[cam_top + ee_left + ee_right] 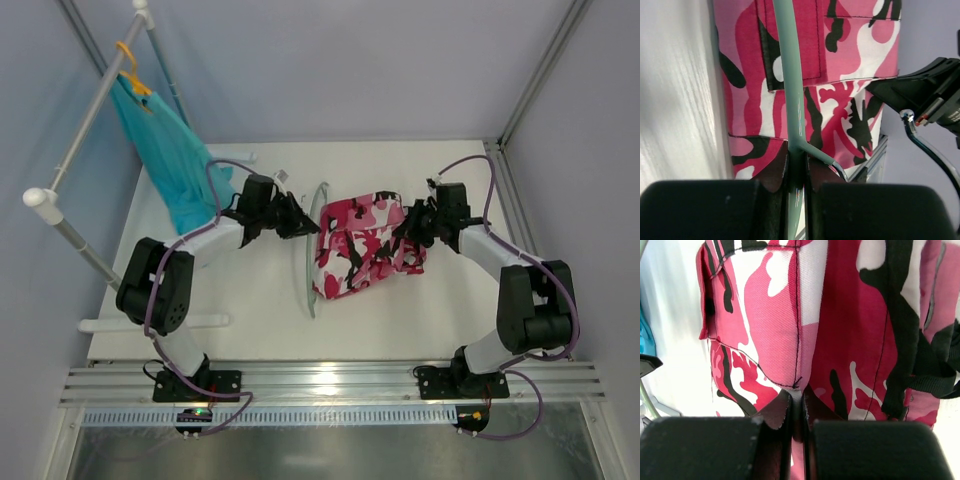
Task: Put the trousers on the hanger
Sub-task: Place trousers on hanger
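At the far-left edge of the table (400,320) hangs a teal garment (172,165). Mid-table, the left gripper (298,218) clamps the hanger (792,90) along the left edge of the trousers (362,245). The right gripper (407,228) pinches their right edge. Bare surface lies nearer.

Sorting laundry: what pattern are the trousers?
Trousers: pink, black and white camouflage; clearest from the right wrist.

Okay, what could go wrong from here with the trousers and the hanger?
The left gripper pinches just one slim rod of the hanger, so it might twist or slip once cloth drags on it. The right gripper holds only a narrow seam fold of the trousers, which could pull free. The trousers look bunched between the two grippers and may snag rather than slide.
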{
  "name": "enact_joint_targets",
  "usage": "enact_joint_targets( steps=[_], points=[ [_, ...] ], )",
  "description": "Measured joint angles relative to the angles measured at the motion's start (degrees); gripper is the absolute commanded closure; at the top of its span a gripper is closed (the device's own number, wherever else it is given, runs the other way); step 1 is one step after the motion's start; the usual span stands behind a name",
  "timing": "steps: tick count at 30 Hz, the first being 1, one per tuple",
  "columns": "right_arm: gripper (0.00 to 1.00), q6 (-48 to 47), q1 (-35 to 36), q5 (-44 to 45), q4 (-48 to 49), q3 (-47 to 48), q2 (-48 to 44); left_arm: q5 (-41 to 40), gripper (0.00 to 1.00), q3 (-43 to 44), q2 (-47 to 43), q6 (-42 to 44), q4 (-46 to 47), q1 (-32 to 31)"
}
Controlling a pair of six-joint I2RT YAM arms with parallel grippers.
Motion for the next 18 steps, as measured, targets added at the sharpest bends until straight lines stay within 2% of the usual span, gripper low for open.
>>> enact_joint_targets(
  steps=[13,18],
  points=[
    [0.96,3.45,2.05,0.26,3.28,-1.92,-0.66,2.73,1.0,-9.81,-1.62,-10.45,16.28,-2.8],
    [0.96,3.1,2.71,0.59,-2.4,3.34,-1.62,1.42,1.0,-11.52,-1.81,-10.54,18.43,-2.78]
  ],
)
